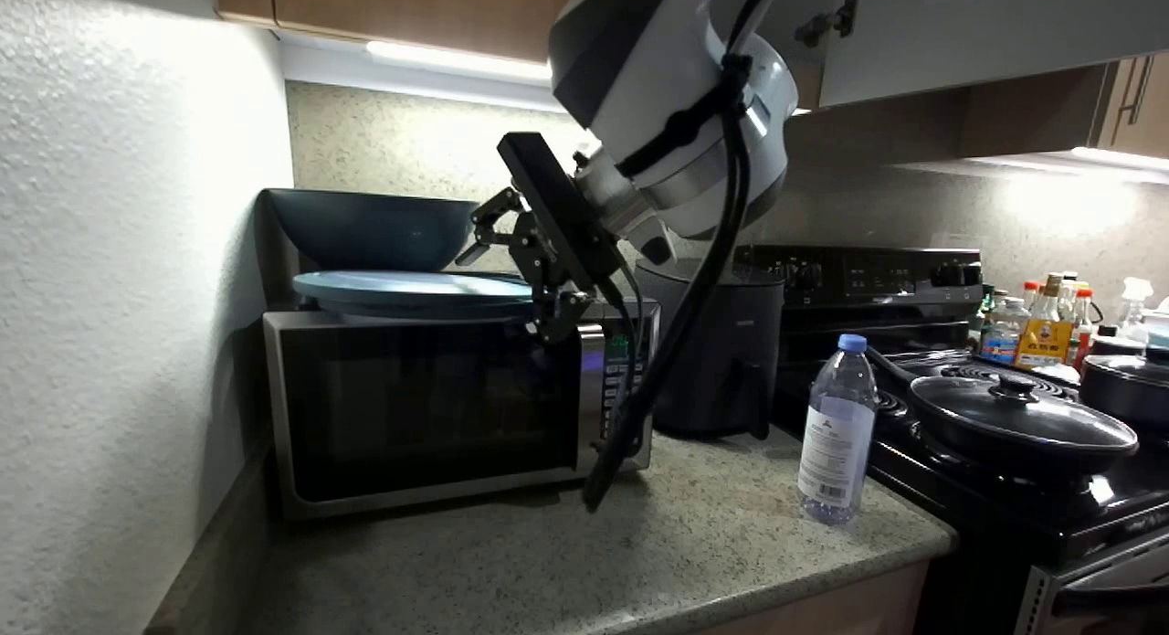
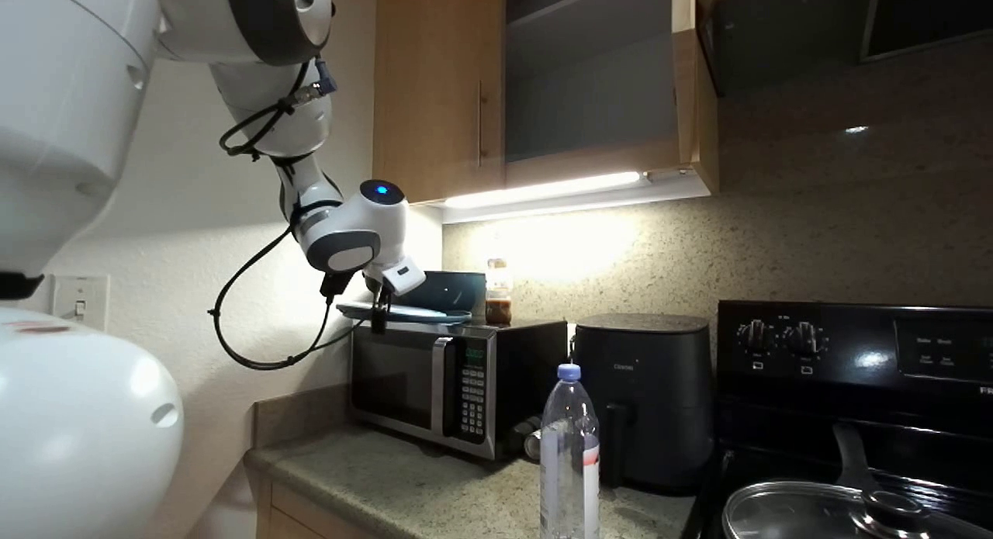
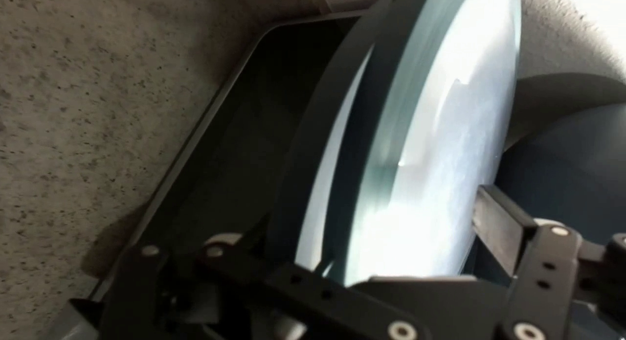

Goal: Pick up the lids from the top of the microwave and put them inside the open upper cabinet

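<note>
The lids [image 1: 415, 288] are pale blue-grey discs stacked on top of the silver microwave [image 1: 429, 407]. They also show in an exterior view [image 2: 403, 312] and fill the middle of the wrist view [image 3: 435, 173]. My gripper [image 1: 510, 292] is open at the stack's right front edge, one finger above the lids and one below their rim level. In the wrist view the gripper [image 3: 362, 252] has its fingers spread on either side of the stack's edge; the lower fingertip is dark and unclear. The upper cabinet [image 2: 442, 97] hangs above, with its right section [image 2: 589, 105] open.
A deep dark bowl [image 1: 374, 228] sits behind the lids. A sauce bottle [image 2: 498, 295] stands on the microwave. A black air fryer [image 1: 712, 352], a plastic bottle [image 1: 837, 434] and a lidded pan [image 1: 1023, 425] are to the right. An open cabinet door [image 1: 986, 32] hangs above.
</note>
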`<state>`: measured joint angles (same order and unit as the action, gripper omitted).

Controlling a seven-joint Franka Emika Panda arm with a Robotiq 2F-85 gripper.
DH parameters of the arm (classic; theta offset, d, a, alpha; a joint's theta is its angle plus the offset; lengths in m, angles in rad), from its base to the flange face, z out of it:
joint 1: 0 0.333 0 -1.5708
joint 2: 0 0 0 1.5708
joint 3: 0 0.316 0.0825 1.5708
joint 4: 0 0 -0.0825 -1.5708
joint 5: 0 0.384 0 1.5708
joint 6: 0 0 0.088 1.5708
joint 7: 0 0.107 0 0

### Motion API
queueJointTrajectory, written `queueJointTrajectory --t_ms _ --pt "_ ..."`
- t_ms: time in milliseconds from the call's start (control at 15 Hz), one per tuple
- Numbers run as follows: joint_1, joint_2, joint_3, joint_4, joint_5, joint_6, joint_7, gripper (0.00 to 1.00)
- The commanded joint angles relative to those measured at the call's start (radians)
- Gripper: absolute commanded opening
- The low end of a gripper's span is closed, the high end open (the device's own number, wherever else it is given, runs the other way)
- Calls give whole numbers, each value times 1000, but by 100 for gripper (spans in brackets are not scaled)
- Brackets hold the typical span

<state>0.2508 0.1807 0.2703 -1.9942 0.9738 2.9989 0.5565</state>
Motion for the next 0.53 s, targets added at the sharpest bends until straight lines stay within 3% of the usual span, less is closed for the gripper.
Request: queueJointTrajectory --t_ms 0,467 --pt "-56 57 57 102 168 -12 -221 68" --pt "-62 30 74 98 324 24 -397 24"
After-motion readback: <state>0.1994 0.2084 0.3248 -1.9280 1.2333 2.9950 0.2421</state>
